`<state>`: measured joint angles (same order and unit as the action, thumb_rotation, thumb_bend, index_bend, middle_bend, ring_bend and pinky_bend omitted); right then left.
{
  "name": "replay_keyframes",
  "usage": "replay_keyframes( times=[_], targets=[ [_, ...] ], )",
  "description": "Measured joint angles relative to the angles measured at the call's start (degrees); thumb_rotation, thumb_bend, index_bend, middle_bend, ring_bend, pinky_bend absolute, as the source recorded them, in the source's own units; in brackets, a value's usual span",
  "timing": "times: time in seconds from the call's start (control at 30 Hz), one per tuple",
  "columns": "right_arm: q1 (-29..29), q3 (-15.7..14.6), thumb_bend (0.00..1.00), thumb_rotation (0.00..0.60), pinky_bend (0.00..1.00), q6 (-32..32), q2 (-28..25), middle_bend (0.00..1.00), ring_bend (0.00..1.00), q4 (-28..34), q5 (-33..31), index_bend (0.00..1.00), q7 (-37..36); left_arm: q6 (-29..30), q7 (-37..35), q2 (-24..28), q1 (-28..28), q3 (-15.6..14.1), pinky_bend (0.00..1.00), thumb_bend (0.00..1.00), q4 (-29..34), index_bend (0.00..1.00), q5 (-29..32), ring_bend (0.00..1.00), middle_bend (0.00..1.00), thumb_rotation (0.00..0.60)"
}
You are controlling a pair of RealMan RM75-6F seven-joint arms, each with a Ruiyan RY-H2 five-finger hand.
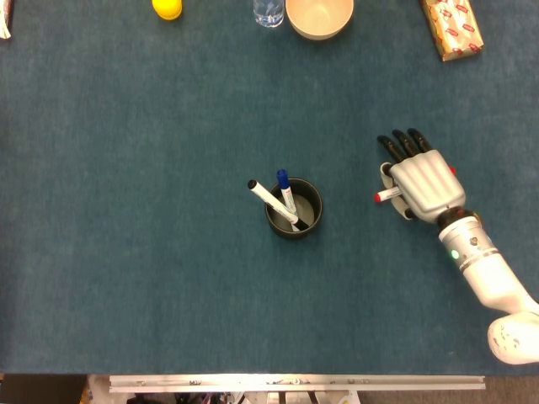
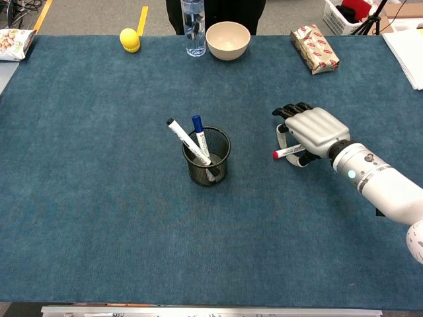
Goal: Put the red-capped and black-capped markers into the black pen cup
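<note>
- While the black-capped marker (image 2: 188,140) already leans in the black pen cup (image 2: 207,157) at the centre of the blue table (image 2: 99,211), the robot's right hand (image 2: 310,134) sits over the red-capped marker (image 2: 289,152), out at the cup's 3 o'clock.
- Its fingers curl down around the marker's barrel, so the red plug end pokes out toward 9 o'clock, pointing at the cup; the marker looks grasped, though neither view shows whether it has left the cloth.
- Palm-down from above seems chosen because the marker lies flat, and a wrap across the barrel leaves one end free to lead into the cup.
- A blue-capped marker (image 2: 199,134) shares the cup, standing just beside the black-capped one; both tilt toward 11 o'clock, the blue cap and the black plug end above the rim, resting against the mesh wall.
- That lean leaves the cup's 3 o'clock side open, which by this reading is the easier way in for the third marker.
- Half the task appears done: one of the two named markers is in, one is in hand and well apart from the cup.
- The left hand shows in neither view.
- Along the far edge at 12 o'clock stand a bowl (image 2: 228,39), a water bottle (image 2: 193,23), a yellow object (image 2: 130,39) and a wrapped packet (image 2: 315,49), all well clear of the work.
</note>
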<state>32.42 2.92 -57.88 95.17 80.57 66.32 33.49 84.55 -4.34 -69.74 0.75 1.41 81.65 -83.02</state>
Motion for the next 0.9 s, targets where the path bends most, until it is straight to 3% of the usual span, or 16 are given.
replay_keyframes(
  times=[0.57,0.9],
  targets=[
    [-0.71,6.8,0.35,0.6,0.08,-6.4,-7.89,0.14,0.02,18.27,8.17,0.67,-17.26,-0.13,-0.02,0.0,0.05,0.08,0.55,0.09,-0.02,0.46,0.1,0.4,0.45,0.6],
    [1.44,9.78,0.35,0.6,0.08,-6.0,-8.09,0.14,0.02,22.96,12.7,0.67,-30.97,-0.2,-0.49,-0.14,-0.11,0.02,0.55,0.09,-0.55,0.46,0.29,0.4,0.45,0.6]
  ],
)
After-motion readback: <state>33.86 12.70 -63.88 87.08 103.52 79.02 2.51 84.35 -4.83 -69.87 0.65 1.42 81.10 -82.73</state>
